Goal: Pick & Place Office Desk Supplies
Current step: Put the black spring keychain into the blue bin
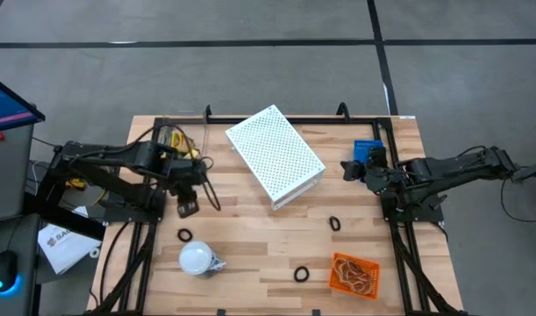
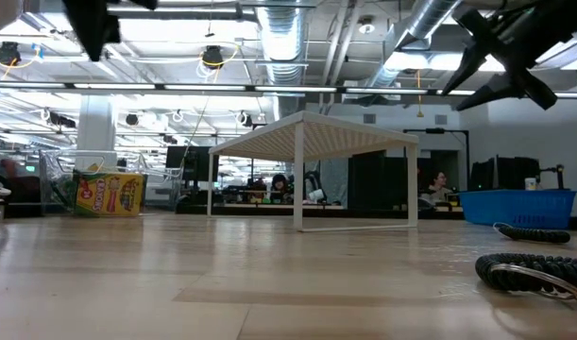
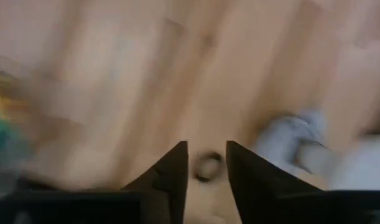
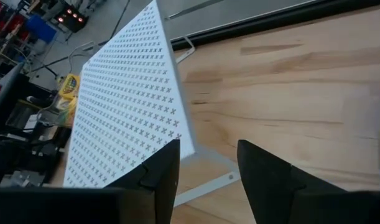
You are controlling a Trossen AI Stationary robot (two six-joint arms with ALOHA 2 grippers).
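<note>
My left gripper point(image 1: 188, 208) hangs open over the table's left part, pointing steeply down. A small black ring point(image 3: 207, 167) lies on the wood below it and shows between its fingers; it is the ring point(image 1: 184, 235) just nearer the front edge. Two more black rings point(image 1: 335, 224) point(image 1: 301, 274) lie right of centre. Tan rubber-band loops point(image 1: 355, 276) lie in an orange tray. A yellow-and-green crayon box point(image 2: 109, 194) stands at the far left, partly under the left arm point(image 1: 174, 139). My right gripper point(image 4: 207, 163) is open, raised near the right edge, facing the white perforated box point(image 1: 276, 156).
The big white perforated box point(image 4: 124, 106) stands tilted on thin legs at the table's far middle. A white bulb-like object point(image 1: 197, 259) lies near the front left, close to the left ring. A blue basket point(image 1: 368, 151) sits at the far right beside my right gripper.
</note>
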